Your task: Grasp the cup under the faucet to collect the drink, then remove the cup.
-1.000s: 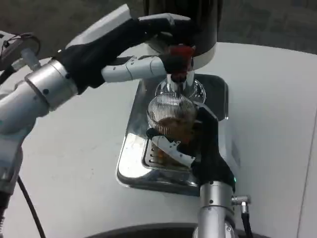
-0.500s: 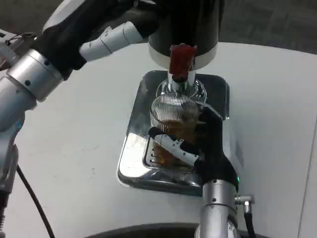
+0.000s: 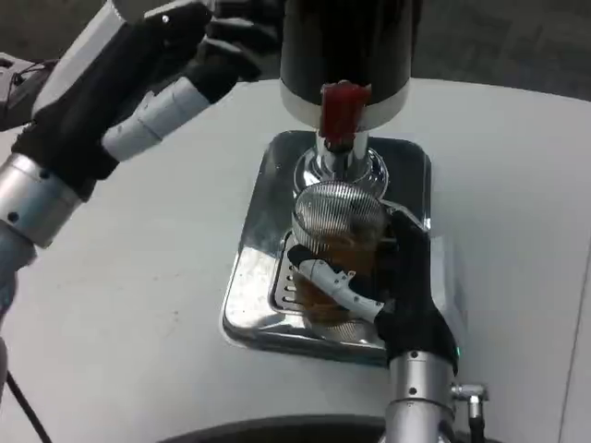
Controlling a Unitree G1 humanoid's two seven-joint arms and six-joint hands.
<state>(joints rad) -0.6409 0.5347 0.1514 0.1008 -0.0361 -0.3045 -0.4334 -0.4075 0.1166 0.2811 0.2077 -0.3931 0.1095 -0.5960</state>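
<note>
Across the whole head view spreads the white surface (image 3: pixel 138 305), its far edge curving from 9 o'clock up past 2 o'clock, with dark floor beyond. At 12 o'clock stands the black dispenser (image 3: pixel 346 46), its rounded body ringed by a pale band at the bottom. Below it, at the centre, sits the shiny drip tray (image 3: pixel 254 277), a rounded metal square with a slotted grate at its middle.

From 9 o'clock the left forearm reaches up towards 11 o'clock; the left robot hand (image 3: pixel 199 55) is raised beside the dispenser's left flank, its fingers loosely spread and holding nothing, with the dark fingertips close to or touching the dispenser wall; I cannot tell which. From 6 o'clock the right forearm rises to the tray; the right robot hand (image 3: pixel 392 277) wraps the cup (image 3: pixel 337 231), its dark palm against the cup's 3 o'clock side and a white finger crossing the cup's near side at about 7 o'clock.

That cup is clear and ribbed, holds amber drink, and stands over the tray's grate, directly under the faucet (image 3: pixel 337 161). Chrome, the faucet comes down from the dispenser to just above the cup's rim, so it stands in the way overhead. On it, at the cup's 12 o'clock, is the red tap handle (image 3: pixel 342 111).
</note>
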